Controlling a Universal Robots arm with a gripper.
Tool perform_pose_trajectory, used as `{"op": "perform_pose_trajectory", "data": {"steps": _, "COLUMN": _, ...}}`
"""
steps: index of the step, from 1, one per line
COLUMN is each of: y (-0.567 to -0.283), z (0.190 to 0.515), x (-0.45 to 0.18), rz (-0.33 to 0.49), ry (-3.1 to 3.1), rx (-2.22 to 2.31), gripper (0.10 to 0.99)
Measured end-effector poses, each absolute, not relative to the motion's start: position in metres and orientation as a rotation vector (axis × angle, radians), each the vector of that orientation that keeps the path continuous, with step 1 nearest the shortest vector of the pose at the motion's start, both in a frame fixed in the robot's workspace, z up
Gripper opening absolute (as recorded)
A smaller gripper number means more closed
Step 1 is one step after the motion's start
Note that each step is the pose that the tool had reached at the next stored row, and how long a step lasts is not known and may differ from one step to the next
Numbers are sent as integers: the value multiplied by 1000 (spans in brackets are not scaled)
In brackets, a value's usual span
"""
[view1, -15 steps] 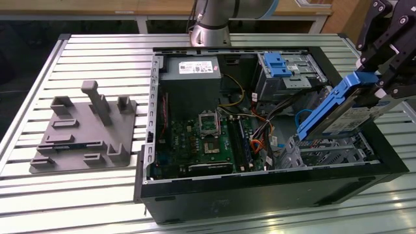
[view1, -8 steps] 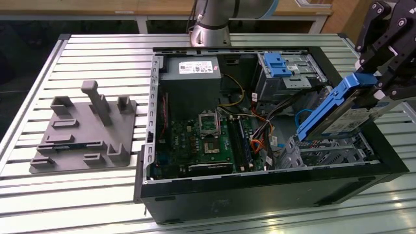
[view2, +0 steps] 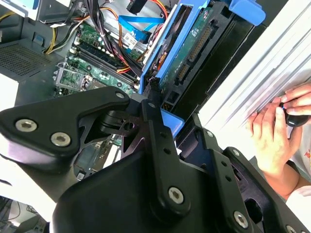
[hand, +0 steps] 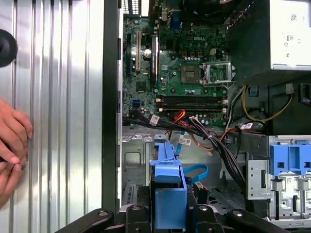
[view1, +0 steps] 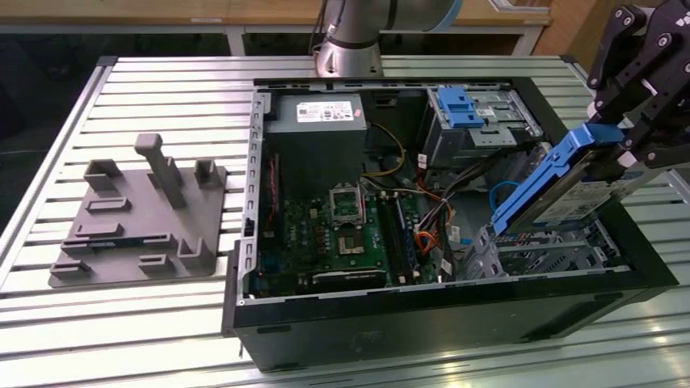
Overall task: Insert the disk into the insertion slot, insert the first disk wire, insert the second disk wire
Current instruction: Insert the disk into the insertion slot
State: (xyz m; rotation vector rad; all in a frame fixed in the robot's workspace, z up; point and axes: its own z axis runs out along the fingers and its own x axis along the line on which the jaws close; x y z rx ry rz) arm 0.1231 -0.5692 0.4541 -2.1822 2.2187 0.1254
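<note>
I have the gripper [view1: 625, 149] up at the exterior view's right, above the near right corner of the open computer case [view1: 431, 311], and its fingers are part open, holding the blue frame of the disk [view1: 566, 198]. The disk hangs tilted, its upper end in the fingers and its lower end pointing down toward the silver perforated cage [view1: 550, 252] in that near right corner. I cannot tell whether the lower edge touches the cage. A blue flat cable [view1: 498, 194] loops just beside the disk, between it and the circuit board [view1: 345, 234] in the middle of the case. At the far end sit the grey power supply [view1: 318, 109] and, to its right, a grey bay with a blue latch [view1: 458, 107]. Well apart, on the exterior view's left, a grey fixture plate [view1: 140, 222] lies flat on the slatted table [view1: 161, 323]. In the second wrist view a person's hand [view2: 272, 131] rests on the slats just beside the case wall.
</note>
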Motion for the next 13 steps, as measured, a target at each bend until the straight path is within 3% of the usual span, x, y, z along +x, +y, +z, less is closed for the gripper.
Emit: {"op": "perform_pose_trajectory", "data": {"steps": 13, "y": -570, "z": 451, "x": 123, "rz": 125, "ry": 2219, "rx": -2182, "gripper": 361}}
